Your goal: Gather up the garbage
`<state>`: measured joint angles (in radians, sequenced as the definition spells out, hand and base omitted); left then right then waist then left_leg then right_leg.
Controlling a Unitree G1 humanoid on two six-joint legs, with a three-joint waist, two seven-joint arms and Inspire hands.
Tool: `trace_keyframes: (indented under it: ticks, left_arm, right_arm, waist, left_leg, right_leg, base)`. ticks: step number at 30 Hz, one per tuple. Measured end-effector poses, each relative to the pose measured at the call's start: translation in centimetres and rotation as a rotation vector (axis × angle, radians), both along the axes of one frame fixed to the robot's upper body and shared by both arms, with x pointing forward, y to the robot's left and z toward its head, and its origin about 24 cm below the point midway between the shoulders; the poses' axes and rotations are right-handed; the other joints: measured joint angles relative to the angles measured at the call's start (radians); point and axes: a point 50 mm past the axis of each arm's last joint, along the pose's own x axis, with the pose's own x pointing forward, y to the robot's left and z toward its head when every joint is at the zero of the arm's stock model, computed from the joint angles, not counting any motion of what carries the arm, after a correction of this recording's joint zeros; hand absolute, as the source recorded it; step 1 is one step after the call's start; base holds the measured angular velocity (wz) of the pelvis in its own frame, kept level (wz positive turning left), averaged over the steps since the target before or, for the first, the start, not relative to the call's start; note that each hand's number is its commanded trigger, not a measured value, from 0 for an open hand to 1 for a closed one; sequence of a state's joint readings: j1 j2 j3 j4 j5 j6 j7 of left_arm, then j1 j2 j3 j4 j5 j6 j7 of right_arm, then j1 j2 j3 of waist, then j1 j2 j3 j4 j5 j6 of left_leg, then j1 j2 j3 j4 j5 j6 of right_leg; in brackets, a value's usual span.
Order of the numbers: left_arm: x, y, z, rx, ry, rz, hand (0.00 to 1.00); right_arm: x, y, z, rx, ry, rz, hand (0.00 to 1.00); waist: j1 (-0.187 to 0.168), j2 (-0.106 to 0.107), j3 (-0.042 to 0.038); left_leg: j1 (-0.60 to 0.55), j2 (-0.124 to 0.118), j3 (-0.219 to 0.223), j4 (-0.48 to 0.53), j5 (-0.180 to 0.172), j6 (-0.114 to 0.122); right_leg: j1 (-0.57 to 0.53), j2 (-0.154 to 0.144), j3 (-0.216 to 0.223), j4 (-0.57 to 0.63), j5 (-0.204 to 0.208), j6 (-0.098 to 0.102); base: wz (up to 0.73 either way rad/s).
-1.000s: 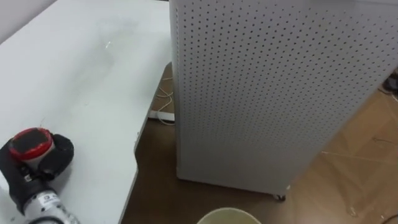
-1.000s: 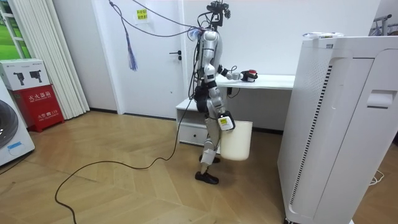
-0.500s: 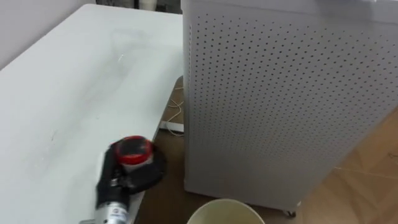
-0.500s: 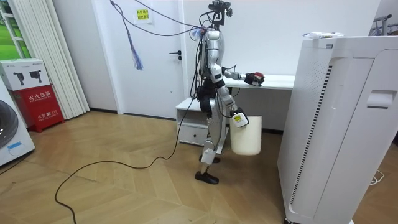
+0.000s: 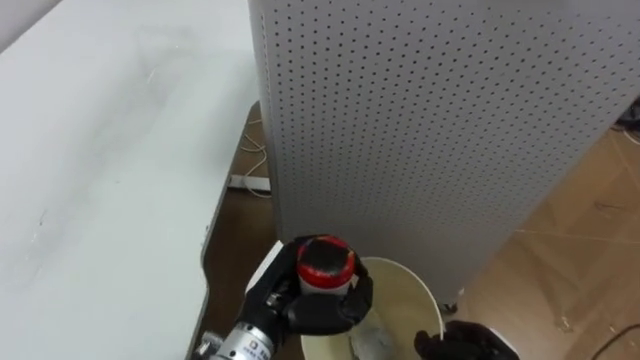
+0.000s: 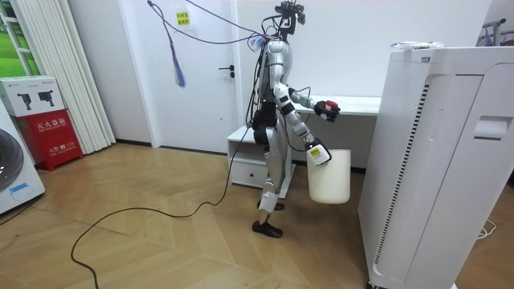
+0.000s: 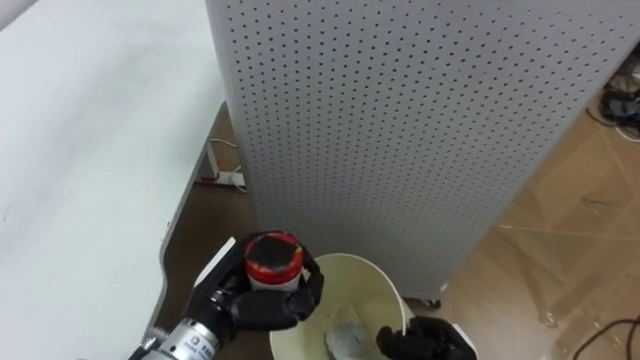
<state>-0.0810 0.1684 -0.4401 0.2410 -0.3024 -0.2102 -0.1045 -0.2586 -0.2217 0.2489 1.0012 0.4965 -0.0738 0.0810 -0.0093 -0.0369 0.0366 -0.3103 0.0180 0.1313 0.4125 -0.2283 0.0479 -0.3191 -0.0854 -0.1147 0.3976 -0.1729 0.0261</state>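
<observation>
My left hand (image 5: pixel 318 306) is shut on a small pale thing with a red cap (image 5: pixel 325 262), cap upward. It holds it just above the near left rim of a cream bin (image 5: pixel 412 287), off the table's edge. My right hand (image 5: pixel 470 345) shows dark at the bin's right rim and grips it. Some crumpled pale waste (image 7: pixel 350 335) lies inside the bin. In the room view I stand by the white table, the red-capped thing (image 6: pixel 328 107) held out in front and the bin (image 6: pixel 329 177) hanging below it.
The white table (image 5: pixel 100 180) runs along the left. A tall white perforated unit (image 5: pixel 440 120) stands close ahead, just behind the bin. A white cable and power strip (image 5: pixel 250 183) lie on the wooden floor between them. A red box (image 6: pixel 44 120) stands far off.
My left hand has carried the red-capped thing off the table and to the right, over the bin. The bin has swung forward and up beneath it.
</observation>
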Motion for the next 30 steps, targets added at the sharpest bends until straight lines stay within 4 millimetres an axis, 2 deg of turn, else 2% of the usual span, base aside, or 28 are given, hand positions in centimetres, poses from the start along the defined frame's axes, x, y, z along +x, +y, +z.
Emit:
trace_keyframes:
  ticks: [6, 8, 11, 12, 13, 21, 26, 30]
  left_arm:
    - [-0.3, -1.3, -0.1, 0.011, 0.011, -0.101, 1.0]
    - [-0.4, -1.6, -0.2, 0.018, 0.02, -0.13, 1.0]
    - [-0.3, -2.0, -0.2, 0.03, 0.032, -0.152, 1.0]
    - [-0.3, -2.0, -0.2, 0.03, 0.033, -0.155, 0.85]
    - [-0.3, -2.1, -0.2, 0.031, 0.034, -0.156, 0.0]
    - [-0.3, -2.3, -0.4, 0.038, 0.062, -0.168, 0.0]
    - [-0.5, -3.1, -0.3, 0.019, 0.064, -0.191, 0.0]
    - [-0.4, -3.8, 0.0, -0.005, 0.054, -0.205, 0.0]
  right_arm:
    - [0.2, 0.1, 0.2, -0.003, -0.006, 0.0, 1.0]
    - [0.6, 0.1, 0.4, -0.002, -0.017, 0.0, 1.0]
    - [0.7, 0.2, 0.5, -0.001, -0.021, 0.001, 1.0]
    - [0.8, 0.2, 0.5, 0.0, -0.024, 0.002, 1.0]
    - [0.9, 0.3, 0.7, 0.002, -0.031, 0.004, 1.0]
    - [1.1, 0.4, 0.9, 0.003, -0.044, 0.006, 1.0]
    - [1.1, 0.5, 0.9, 0.005, -0.043, 0.008, 1.0]
    - [1.1, 0.7, 0.8, 0.014, -0.04, 0.014, 1.0]
  waist:
    - [-0.024, 0.002, 0.0008]
    - [-0.041, 0.009, 0.0054]
    - [-0.046, 0.012, 0.0072]
    - [-0.046, 0.013, 0.0072]
    - [-0.047, 0.013, 0.0072]
    - [-0.045, 0.02, 0.0047]
    - [-0.045, 0.036, 0.0023]
    - [-0.047, 0.036, 0.0021]
  left_leg:
    - [-0.013, 0.004, 0.027, 0.0, -0.002, 0.002]
    - [-0.013, 0.004, 0.029, -0.001, -0.001, 0.002]
    - [-0.012, 0.005, 0.033, -0.005, -0.001, 0.002]
    - [-0.013, 0.005, 0.034, -0.005, -0.001, 0.002]
    - [-0.015, 0.005, 0.036, -0.004, -0.001, 0.002]
    - [-0.013, 0.005, 0.049, -0.003, -0.002, 0.003]
    - [-0.005, 0.004, 0.053, -0.019, 0.001, 0.004]
    - [0.006, 0.002, 0.059, -0.035, 0.005, 0.003]
  right_leg:
    - [-0.032, -0.001, 0.024, 0.018, 0.002, 0.0]
    - [-0.035, -0.001, 0.029, 0.018, 0.002, 0.0]
    - [-0.038, 0.0, 0.033, 0.022, 0.002, 0.0]
    - [-0.04, 0.0, 0.033, 0.024, 0.002, 0.0]
    - [-0.045, 0.0, 0.035, 0.029, 0.002, 0.0]
    - [-0.049, 0.001, 0.042, 0.031, 0.002, 0.0]
    - [-0.05, 0.003, 0.049, 0.031, 0.002, 0.0]
    - [-0.048, 0.004, 0.057, 0.029, 0.002, 0.0]
  base:
    - [-0.14]
    - [-0.06]
    - [-0.04]
    - [-0.04]
    - [-0.04]
    - [-0.02]
    - [-0.02]
    - [-0.06]
